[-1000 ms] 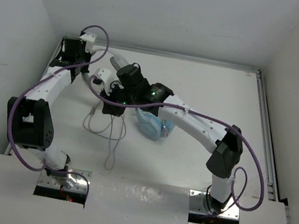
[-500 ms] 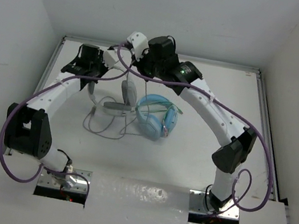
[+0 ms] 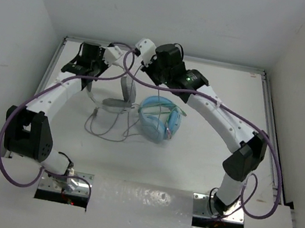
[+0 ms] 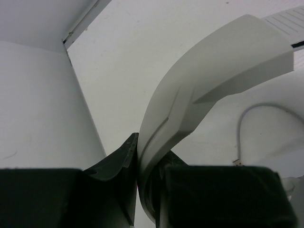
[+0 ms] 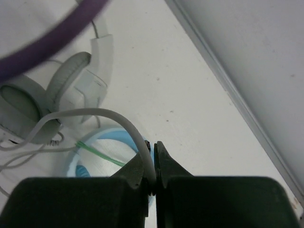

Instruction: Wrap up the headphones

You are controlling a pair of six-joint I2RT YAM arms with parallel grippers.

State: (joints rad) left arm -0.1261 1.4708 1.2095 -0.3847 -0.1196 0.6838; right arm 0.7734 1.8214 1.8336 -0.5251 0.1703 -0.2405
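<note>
Over the last second the right gripper (image 5: 154,159), pinched shut on the whitish cable (image 5: 95,113), has swung from low over the pile up toward the far edge. That pulled slack off the table (image 3: 220,96), so the loose loop is shorter now. Meanwhile the left gripper (image 4: 137,156) stays clamped on the grey headband (image 4: 199,80) of the headphones (image 3: 122,94), which sit mid-table just left of the light blue headphones (image 3: 158,122). Cable looks drawn out ready for a first turn, but nothing is wrapped yet.

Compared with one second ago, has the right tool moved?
Yes. In the top view the right tool, shut on the cable of the headphones, has gone from mid-table toward the far rail, away from the arm bases.
</note>
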